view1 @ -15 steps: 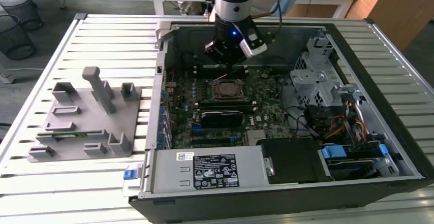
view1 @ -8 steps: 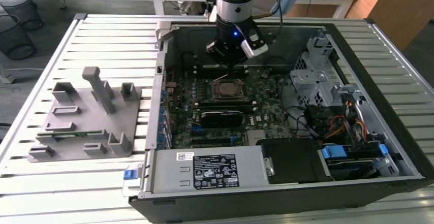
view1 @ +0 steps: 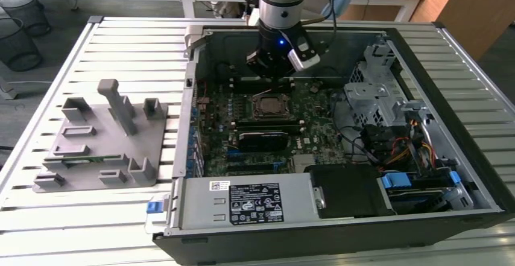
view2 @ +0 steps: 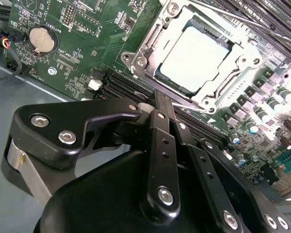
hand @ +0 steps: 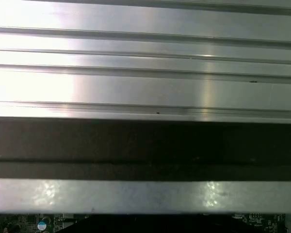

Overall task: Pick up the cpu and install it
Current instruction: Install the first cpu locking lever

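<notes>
Shiny silver square cpu [view2: 194,57] seated flat in metal socket frame [view2: 150,41] on green mobo [view2: 87,29], black tool [view2: 161,104] just above it, fingers clenched, holding nothing.

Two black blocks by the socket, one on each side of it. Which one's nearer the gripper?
The far one, against the gripper and partly under it. The other lies on the near side of the cpu, toward the power supply.

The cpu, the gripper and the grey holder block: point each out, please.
cpu [view2: 193,57], second wrist view, middle of its shiny metal top, lying in the socket.
gripper [view2: 161,103], second wrist view, tip of the black fingers.
grey holder block [view1: 108,142], exterior view, flat base beside the computer case.
</notes>
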Robot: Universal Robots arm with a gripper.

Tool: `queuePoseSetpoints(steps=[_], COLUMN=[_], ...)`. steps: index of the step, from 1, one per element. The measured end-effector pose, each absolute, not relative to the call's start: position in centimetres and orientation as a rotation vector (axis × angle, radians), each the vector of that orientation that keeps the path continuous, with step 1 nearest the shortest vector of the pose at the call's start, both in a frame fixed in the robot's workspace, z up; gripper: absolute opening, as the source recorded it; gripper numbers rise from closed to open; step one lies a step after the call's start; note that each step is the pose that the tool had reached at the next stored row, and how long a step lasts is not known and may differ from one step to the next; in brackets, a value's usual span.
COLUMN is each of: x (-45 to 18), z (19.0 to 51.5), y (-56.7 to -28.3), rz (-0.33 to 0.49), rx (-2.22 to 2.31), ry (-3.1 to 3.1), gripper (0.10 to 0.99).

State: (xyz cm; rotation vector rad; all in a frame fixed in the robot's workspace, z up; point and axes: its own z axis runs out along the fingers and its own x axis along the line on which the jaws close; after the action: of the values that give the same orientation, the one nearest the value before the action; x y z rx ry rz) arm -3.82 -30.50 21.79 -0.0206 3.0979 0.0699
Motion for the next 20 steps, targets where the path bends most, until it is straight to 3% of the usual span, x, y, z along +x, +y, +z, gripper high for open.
queuePoseSetpoints(steps=[20], x=[-3.3], z=[20.6], y=[-30.4], rz=[0.063], rx=[-0.021], ry=[3.098], gripper=[0.106])
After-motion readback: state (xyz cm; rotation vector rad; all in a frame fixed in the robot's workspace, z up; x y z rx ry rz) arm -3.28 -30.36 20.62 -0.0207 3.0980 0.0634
